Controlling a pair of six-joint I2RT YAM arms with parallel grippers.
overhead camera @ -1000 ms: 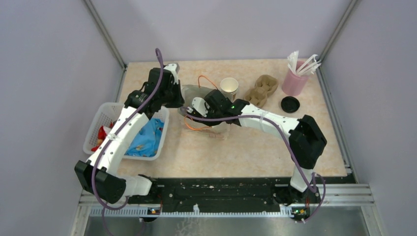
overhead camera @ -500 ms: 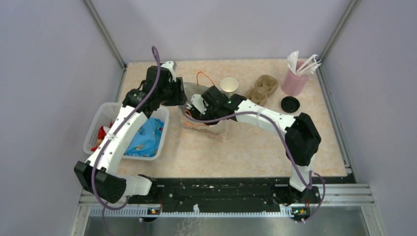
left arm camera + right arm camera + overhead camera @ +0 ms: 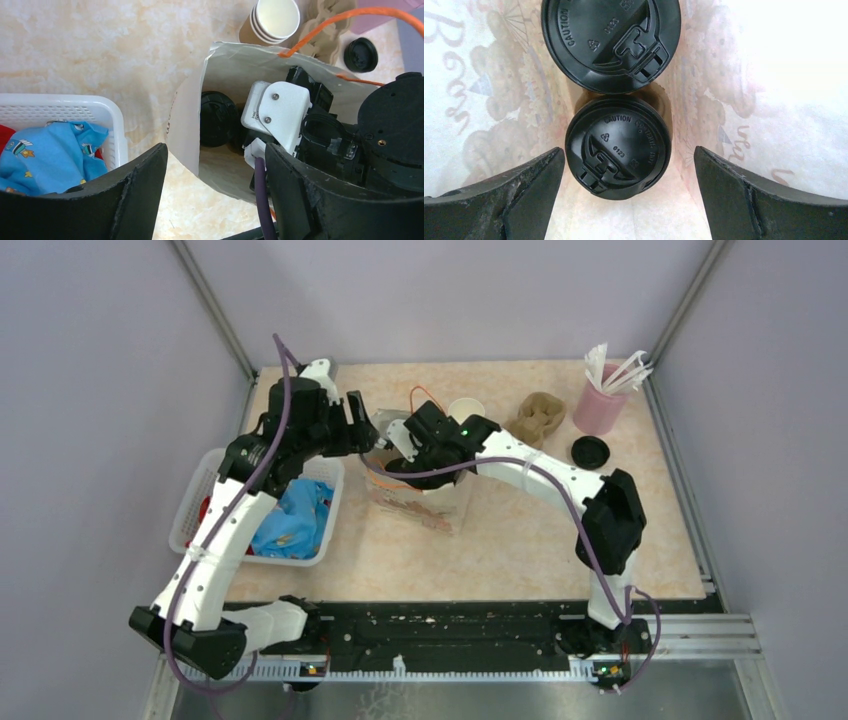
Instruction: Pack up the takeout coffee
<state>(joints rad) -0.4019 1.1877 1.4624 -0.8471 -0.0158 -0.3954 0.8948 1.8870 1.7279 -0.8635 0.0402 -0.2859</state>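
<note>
Both takeout coffee cups stand inside a white paper bag [image 3: 428,508] with orange handles. In the right wrist view their black lids show one behind the other, the near lid [image 3: 618,147] and the far lid [image 3: 611,42]. My right gripper [image 3: 629,195] is inside the bag, open, its fingers wide on either side of the near cup and apart from it. My left gripper [image 3: 216,156] hovers open over the bag's left rim [image 3: 186,125], holding nothing. One lid [image 3: 216,117] shows in the left wrist view beside the right gripper's body [image 3: 280,107].
A white basket [image 3: 200,502] with blue cloth sits left of the bag. Behind the bag is a stack of open paper cups [image 3: 272,20]; to its right are a pulp carrier [image 3: 538,415], a loose black lid [image 3: 590,451] and a pink cup of wrapped sticks [image 3: 598,405].
My left gripper has opened, let go of the bag's rim and drawn up and left. My right gripper has opened wider inside the bag. The bag now stands more upright.
</note>
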